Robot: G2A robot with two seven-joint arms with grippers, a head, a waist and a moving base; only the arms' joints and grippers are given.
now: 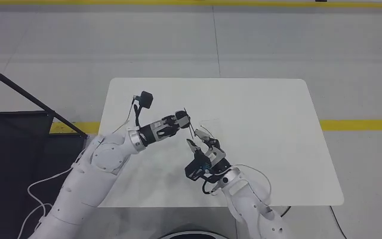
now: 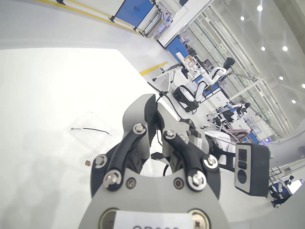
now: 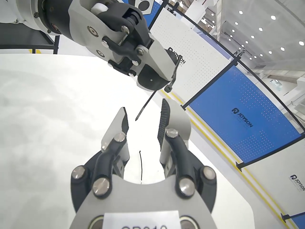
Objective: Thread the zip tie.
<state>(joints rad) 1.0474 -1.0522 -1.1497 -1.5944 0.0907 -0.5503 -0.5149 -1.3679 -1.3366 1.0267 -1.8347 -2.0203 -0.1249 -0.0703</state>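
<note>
My left gripper point(image 1: 184, 121) point(image 2: 155, 104) is shut on a black zip tie point(image 2: 163, 94) point(image 3: 145, 106) above the middle of the white table point(image 1: 268, 101). The tie is bent. Its square head point(image 3: 169, 88) hangs just past the left fingertips, and its pointed tail slants down from them. My right gripper point(image 1: 200, 144) point(image 3: 144, 110) stands open close in front of the left one. The tail's tip lies in the gap between the right fingers point(image 3: 164, 117), touching neither.
A second black tie point(image 2: 95, 130) point(image 3: 141, 165) lies flat on the table under the grippers, with a small brown speck point(image 2: 87, 162) near it. A black bar point(image 1: 36, 104) slants past the table's left edge. The table's right half has free room.
</note>
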